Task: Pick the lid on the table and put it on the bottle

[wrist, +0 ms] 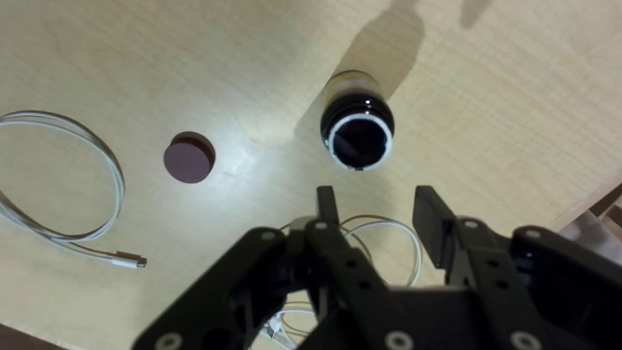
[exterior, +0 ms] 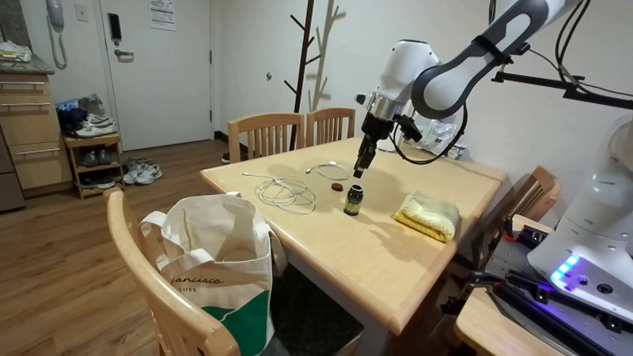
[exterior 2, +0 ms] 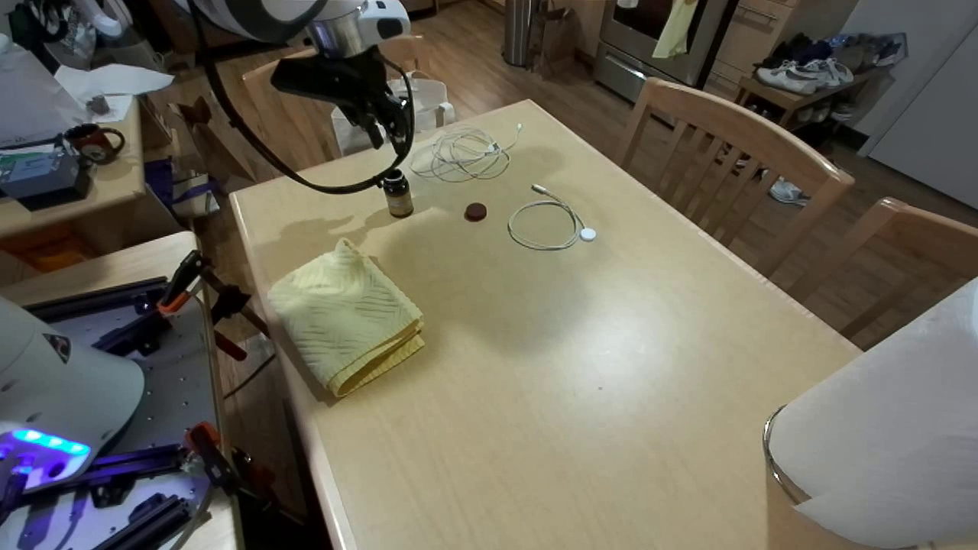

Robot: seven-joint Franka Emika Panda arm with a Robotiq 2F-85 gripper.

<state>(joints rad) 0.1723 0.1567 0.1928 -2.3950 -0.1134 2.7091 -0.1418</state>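
The lid [exterior: 337,187] is a small, flat, dark reddish-brown disc on the wooden table. It also shows in an exterior view [exterior 2: 475,211] and at the left in the wrist view [wrist: 188,162]. The small dark bottle [exterior: 353,202] stands upright and uncapped beside the lid. It also shows in an exterior view [exterior 2: 399,198] and in the wrist view, mouth towards the camera [wrist: 357,104]. My gripper [wrist: 373,204] is open, with nothing between its fingers. It hangs above the table near the bottle in both exterior views [exterior: 358,173] [exterior 2: 388,143], touching neither thing.
A coiled white cable [exterior: 284,194] and a shorter cable [exterior 2: 544,246] lie near the lid. A folded yellow cloth [exterior: 429,216] lies near the robot's side. A white paper roll [exterior 2: 879,435] stands on the table. A tote bag [exterior: 217,247] sits on a chair at the edge.
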